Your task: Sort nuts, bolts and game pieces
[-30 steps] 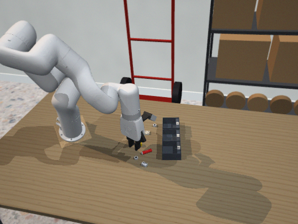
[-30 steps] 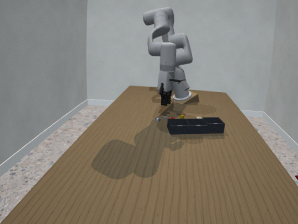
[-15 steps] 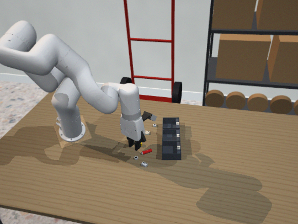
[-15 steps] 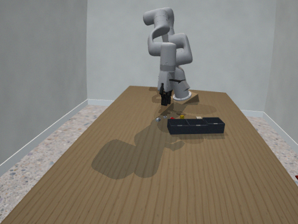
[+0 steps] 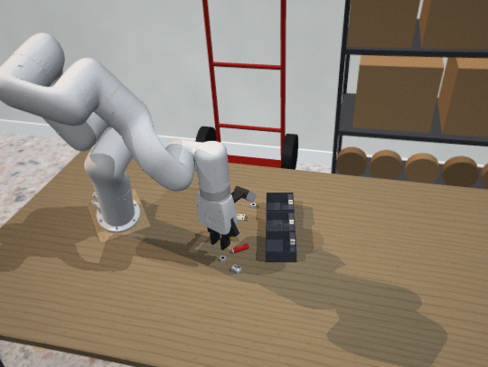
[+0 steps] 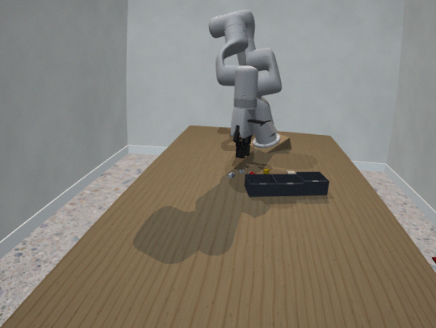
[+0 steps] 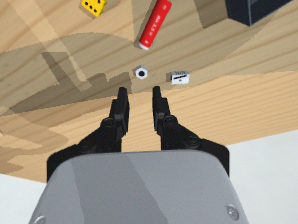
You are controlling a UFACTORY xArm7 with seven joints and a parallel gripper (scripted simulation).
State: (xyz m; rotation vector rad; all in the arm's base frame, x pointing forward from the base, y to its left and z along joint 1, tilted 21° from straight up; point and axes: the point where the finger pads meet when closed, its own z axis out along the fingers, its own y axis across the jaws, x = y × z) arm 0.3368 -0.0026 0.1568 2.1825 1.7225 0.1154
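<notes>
You are holding the fingers (image 5: 220,239) (image 6: 243,151) partly spread, gripping nothing; the hex nut (image 5: 222,258) (image 6: 241,171) (image 7: 141,73) is lying on the bench (image 5: 136,307) (image 6: 182,283) (image 7: 200,117) beyond the tips. Centre over it before descending, avoiding the red battery (image 5: 239,249) (image 6: 252,173) (image 7: 155,23).

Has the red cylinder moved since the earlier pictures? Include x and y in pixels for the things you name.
No, the red cylinder (image 5: 239,249) (image 6: 252,173) (image 7: 155,24) lies just where it did beside the dark bins (image 5: 281,256) (image 6: 287,189) (image 7: 244,12).
</notes>
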